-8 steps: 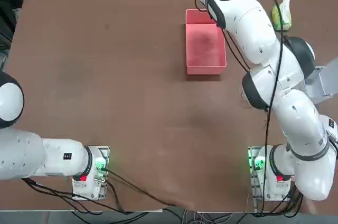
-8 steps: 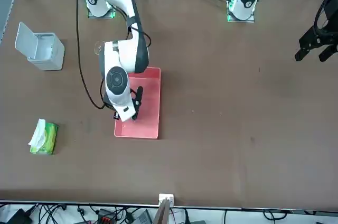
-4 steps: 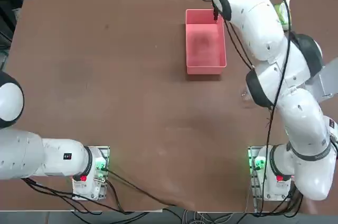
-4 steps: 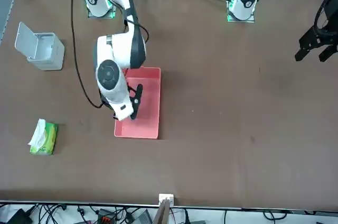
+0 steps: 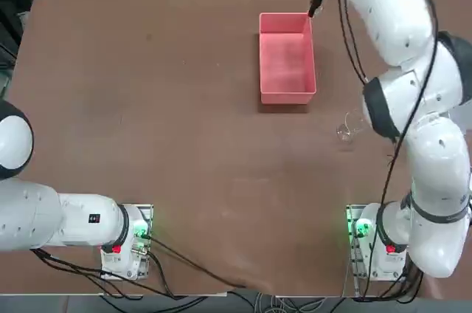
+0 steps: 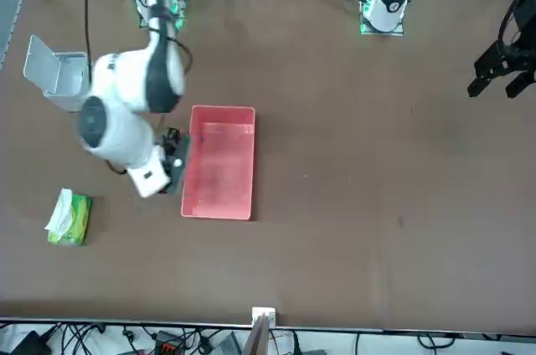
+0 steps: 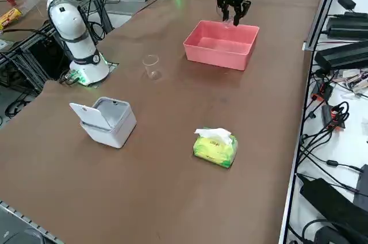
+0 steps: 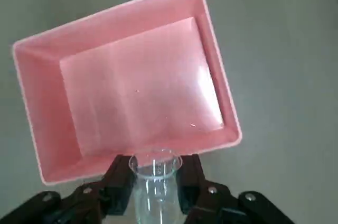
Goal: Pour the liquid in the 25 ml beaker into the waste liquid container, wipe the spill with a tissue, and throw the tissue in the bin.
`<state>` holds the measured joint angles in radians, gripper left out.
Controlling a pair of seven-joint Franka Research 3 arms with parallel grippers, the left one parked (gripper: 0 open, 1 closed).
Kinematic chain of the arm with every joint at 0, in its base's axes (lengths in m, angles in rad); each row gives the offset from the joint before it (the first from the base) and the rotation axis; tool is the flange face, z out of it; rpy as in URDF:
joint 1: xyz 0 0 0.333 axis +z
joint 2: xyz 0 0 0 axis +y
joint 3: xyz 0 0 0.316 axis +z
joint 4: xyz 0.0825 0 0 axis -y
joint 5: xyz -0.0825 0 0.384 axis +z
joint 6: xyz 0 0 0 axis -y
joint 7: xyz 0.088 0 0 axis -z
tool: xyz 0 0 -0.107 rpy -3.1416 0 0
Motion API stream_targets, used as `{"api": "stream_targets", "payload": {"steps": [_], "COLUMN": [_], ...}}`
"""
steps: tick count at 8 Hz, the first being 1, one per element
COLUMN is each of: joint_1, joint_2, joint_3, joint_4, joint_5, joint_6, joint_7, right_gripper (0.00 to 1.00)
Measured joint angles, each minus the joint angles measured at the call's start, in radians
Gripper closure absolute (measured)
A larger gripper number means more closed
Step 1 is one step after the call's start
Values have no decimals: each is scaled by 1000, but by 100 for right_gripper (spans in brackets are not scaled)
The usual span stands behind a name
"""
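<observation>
And your right end effector has shifted slightly above the pink tray, now near its edge, fingers clamped on the small beaker! You can't tell whether it's drained, but the pour looks finished; set it down next. Farther out on the surface, the tissue waits in its green pack, the open bin nearby.

waste tray: pink | tissue pack: green and yellow | tissue: white | table: brown
</observation>
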<state>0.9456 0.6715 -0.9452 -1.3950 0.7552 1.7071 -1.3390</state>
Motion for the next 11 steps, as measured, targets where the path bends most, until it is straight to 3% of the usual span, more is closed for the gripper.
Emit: {"api": "stream_targets", "payload": {"steps": [4,8,9,10,11], "joint_1": [-146,-311,-362,-432,-521], "joint_2": [-144,-173,-171,-169,-166], "joint_3": [-2,10,33,82,155], "joint_4": [-202,-365,-390,-409,-418], "joint_5": [173,422,478,514,534], "joint_6": [-2,-53,-86,-115,-144], "joint_7": [-360,-726,-799,-863,-914], "right_gripper": [53,53,53,53,53]}}
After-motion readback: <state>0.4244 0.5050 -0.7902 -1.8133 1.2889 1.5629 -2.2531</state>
